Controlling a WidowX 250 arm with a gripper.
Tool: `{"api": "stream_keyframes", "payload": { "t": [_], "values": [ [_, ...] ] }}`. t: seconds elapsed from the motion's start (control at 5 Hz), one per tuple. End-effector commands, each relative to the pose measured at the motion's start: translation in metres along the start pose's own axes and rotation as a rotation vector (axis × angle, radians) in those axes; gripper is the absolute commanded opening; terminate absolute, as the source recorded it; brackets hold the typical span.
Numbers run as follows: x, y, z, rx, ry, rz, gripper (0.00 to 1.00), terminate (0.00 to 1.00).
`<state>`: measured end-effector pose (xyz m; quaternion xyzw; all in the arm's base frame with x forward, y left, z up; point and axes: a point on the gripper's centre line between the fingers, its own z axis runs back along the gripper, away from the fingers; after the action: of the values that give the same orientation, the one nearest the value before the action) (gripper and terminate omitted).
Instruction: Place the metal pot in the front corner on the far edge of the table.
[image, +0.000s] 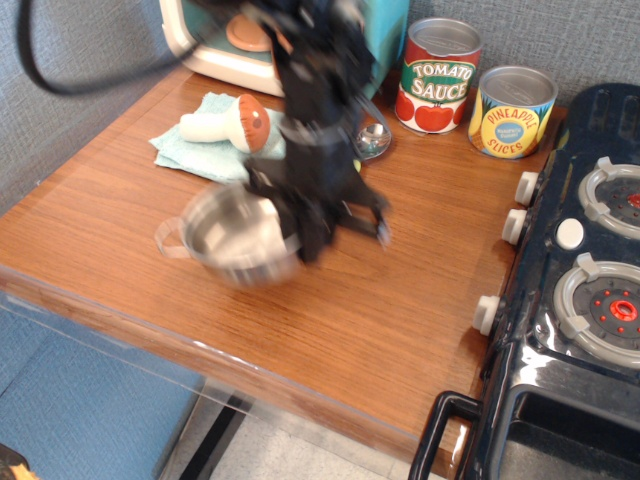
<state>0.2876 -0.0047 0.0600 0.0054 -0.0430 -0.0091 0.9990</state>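
The metal pot (225, 240), shiny and shallow with a wire loop handle on its left, appears blurred by motion above the left-middle of the brown wooden table (430, 300). My gripper (305, 238) points down from the black arm and is shut on the pot's right rim. The pot seems to be held slightly off the tabletop and tilted. The clear plastic strip (140, 335) runs along the table's near edge.
A tomato sauce can (441, 75) and a pineapple can (511, 112) stand at the back. A toy mushroom (225, 122) lies on a teal cloth (185, 152). A metal spoon (372, 140) lies behind the arm. A black toy stove (590, 290) fills the right side.
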Motion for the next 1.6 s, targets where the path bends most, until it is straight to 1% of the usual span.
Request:
{"api": "stream_keyframes", "payload": {
  "t": [0.0, 0.2, 0.4, 0.6, 0.8, 1.0, 1.2, 1.4],
  "values": [
    [0.034, 0.104, 0.018, 0.058, -0.053, 0.375, 0.0, 0.0],
    [0.026, 0.133, 0.012, 0.09, -0.02, 0.478, 0.0, 0.0],
    [0.015, 0.145, 0.01, 0.104, -0.029, 0.52, 0.0, 0.0],
    [0.008, 0.15, 0.004, 0.143, 0.002, 0.54, 0.0, 0.0],
    [0.003, 0.156, -0.011, 0.171, 0.051, 0.57, 0.0, 0.0],
    [0.001, 0.162, -0.02, 0.174, 0.09, 0.611, 0.0, 0.0],
    [-0.003, 0.169, -0.028, 0.185, 0.149, 0.689, 1.0, 0.0],
    [-0.003, 0.17, -0.028, 0.175, 0.157, 0.698, 1.0, 0.0]
  ]
}}
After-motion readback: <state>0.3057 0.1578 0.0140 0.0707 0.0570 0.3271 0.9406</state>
